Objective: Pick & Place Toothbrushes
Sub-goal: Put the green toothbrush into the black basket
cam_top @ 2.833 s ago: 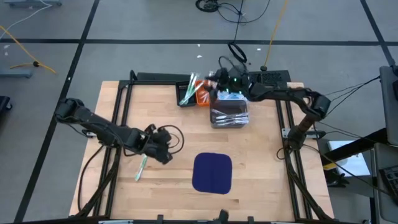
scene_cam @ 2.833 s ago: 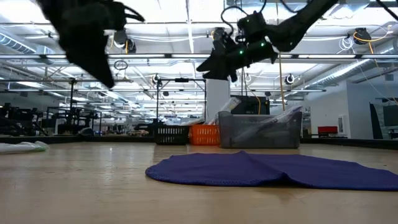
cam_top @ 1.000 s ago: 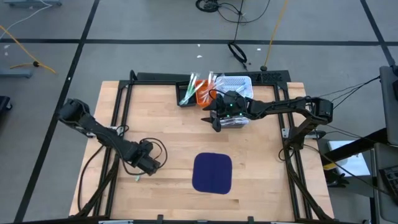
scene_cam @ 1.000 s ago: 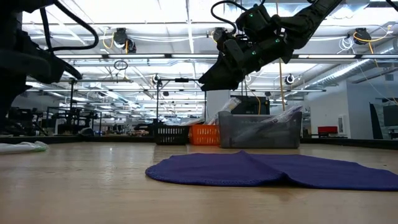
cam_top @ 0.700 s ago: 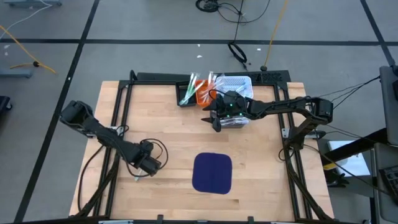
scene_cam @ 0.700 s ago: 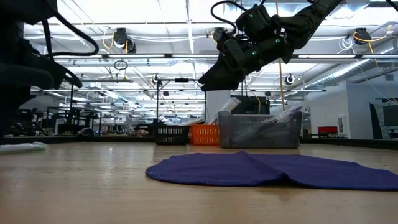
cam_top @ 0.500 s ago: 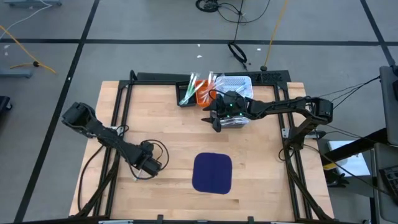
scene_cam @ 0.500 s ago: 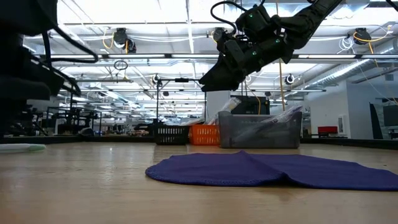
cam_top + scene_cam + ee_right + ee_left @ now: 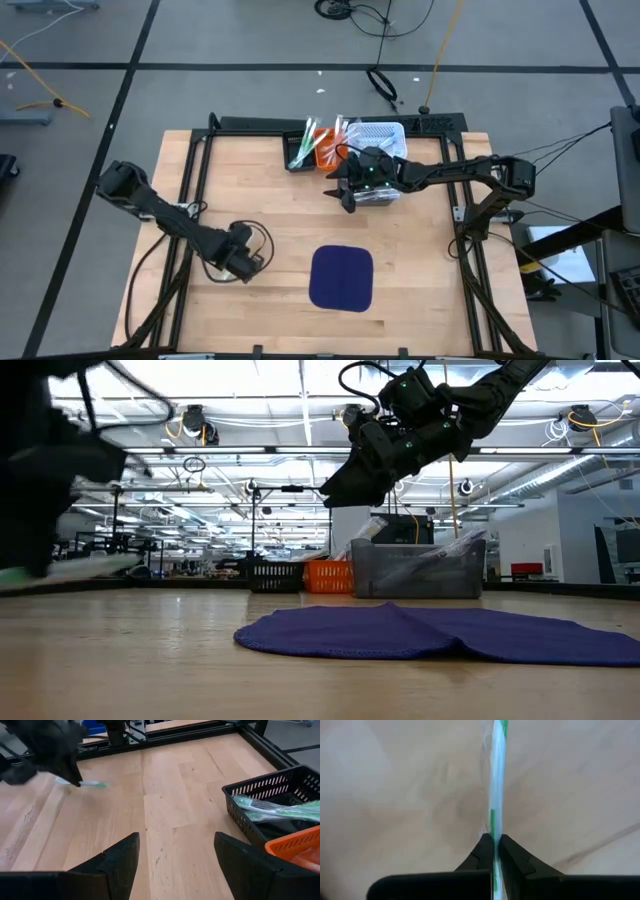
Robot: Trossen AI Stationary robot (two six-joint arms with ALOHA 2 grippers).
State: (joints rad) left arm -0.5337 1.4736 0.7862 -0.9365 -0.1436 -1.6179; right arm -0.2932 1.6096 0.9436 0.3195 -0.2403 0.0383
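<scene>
One light green and white toothbrush (image 9: 496, 780) in a clear wrapper sits in my left gripper (image 9: 495, 851), which is shut on it near the table's left, near part (image 9: 238, 265). In the low view the toothbrush (image 9: 75, 569) shows above the table top. In the right wrist view this toothbrush (image 9: 82, 783) sticks out below the left arm. More toothbrushes (image 9: 270, 807) lie in a black basket (image 9: 300, 152) at the far edge. My right gripper (image 9: 343, 197) hangs open in the air by the clear bin, touching nothing. My left gripper pinches the wrapped toothbrush's handle (image 9: 494, 827) between its two fingers. The long part of the brush runs on forward past the fingertips. The brush is lifted off the table, close to level, with its free end (image 9: 130, 561) a little higher.
A dark blue rounded mat (image 9: 341, 277) lies flat near the table's near edge, right of my left gripper. An orange basket (image 9: 325, 157) and a clear bin (image 9: 385, 135) stand beside the black basket at the far edge. Bare wood lies between the mat and the baskets.
My left gripper has come down toward the near edge onto the toothbrush on the table and has then risen. The toothbrush, flat on the wood half a second ago, is now lifted clear and slightly tilted. The right arm has moved down and toward the near edge.
</scene>
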